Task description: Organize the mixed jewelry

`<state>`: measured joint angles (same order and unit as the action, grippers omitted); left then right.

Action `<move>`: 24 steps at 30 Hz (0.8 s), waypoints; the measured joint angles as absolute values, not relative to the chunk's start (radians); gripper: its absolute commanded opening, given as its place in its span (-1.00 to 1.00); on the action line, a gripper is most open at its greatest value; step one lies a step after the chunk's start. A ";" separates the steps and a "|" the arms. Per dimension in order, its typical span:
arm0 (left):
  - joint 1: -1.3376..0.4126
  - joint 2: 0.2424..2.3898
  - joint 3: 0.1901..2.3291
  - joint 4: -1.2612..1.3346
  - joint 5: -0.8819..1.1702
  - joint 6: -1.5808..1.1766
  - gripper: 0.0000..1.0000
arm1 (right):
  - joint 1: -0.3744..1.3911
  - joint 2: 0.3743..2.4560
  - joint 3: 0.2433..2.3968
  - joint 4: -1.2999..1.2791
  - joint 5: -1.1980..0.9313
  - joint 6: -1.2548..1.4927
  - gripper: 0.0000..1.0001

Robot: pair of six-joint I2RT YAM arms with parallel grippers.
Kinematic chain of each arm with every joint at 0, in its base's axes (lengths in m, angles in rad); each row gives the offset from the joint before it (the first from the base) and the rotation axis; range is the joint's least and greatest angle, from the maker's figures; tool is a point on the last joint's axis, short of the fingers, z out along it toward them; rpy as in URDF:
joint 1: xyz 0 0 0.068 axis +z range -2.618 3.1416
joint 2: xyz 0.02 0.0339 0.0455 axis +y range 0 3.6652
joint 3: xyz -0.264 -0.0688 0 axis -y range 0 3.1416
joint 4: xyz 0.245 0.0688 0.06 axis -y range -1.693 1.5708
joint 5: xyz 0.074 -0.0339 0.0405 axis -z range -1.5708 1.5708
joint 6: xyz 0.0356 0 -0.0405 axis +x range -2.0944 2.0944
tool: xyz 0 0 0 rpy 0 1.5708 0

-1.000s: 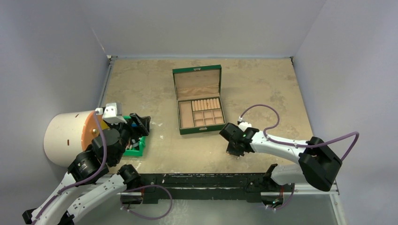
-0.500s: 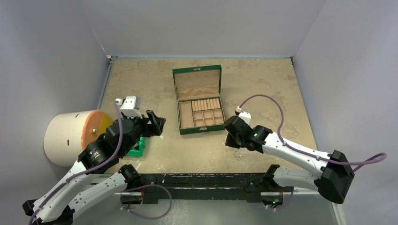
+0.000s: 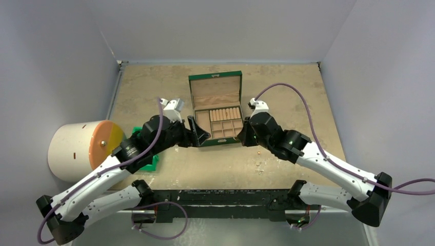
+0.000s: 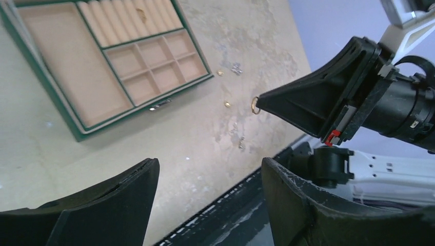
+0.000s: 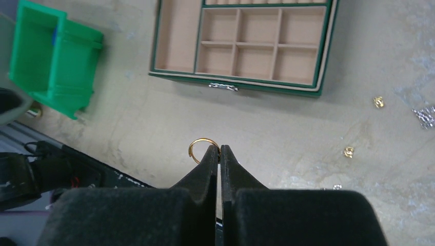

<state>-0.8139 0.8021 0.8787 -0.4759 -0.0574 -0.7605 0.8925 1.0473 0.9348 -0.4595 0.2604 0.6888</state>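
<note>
Within the last second both arms have swung in from the sides of the mottled tan desk (image 3: 287,92) toward the open green jewellery box (image 3: 220,143). The right tool (image 5: 219,149), which was low over the near part of the desk, now hangs just off the box's front right corner. Its jaws are pressed fully together on the edge of a thin gold ring (image 5: 201,147), held clear of the surface. The left tool (image 4: 208,171) has left the small green plastic bin (image 5: 51,56) and hovers by the box's front left corner, jaws wide apart with nothing between them.

The ring looks ready to be handed over to the left tool. The box's long tray and six square cells look bare, with the tan cushion rolls (image 3: 224,113) behind them. What the bin holds cannot be told. Two small gold pieces (image 5: 378,101) and a silver chain (image 5: 424,116) lie loose on the desk, just in front of the box toward its right corner.
</note>
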 measured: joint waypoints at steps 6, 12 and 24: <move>-0.791 0.899 0.828 -0.333 0.117 -0.839 0.37 | 0.914 1.074 0.995 -0.416 0.216 0.634 -1.00; -0.691 0.923 0.757 -0.217 0.278 -0.908 0.22 | 0.966 1.135 1.027 -0.382 0.188 0.620 -1.00; -0.589 0.910 0.683 -0.101 0.474 -0.986 -0.14 | 1.009 1.174 1.051 -0.313 0.152 0.628 -1.00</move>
<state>-0.5892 0.9100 0.6827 -0.1009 0.4736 -0.9855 1.0092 1.1736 1.0508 -0.3134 0.1520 0.6281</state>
